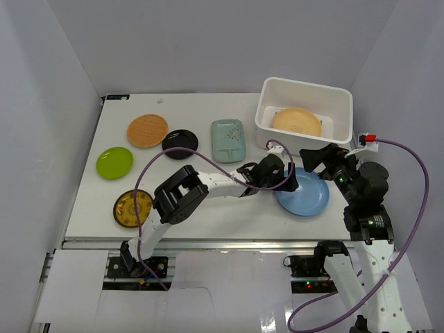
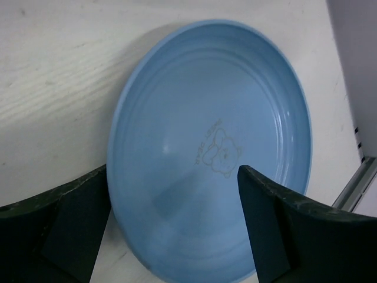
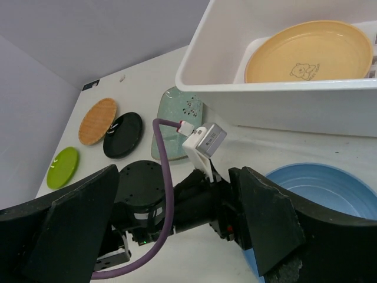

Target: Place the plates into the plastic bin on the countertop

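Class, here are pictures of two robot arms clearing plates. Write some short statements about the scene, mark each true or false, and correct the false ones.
1. A tan plate lies inside the white bin. True.
2. The blue plate is in the bin too. False: it lies on the countertop, in front of the bin.
3. The left claw is open, facing the blue plate. True.
4. The black plate lies right of the teal rectangular plate. False: it lies to its left.
5. The right claw grips the green plate. False: it is open and empty, and that plate lies at the countertop's far left.
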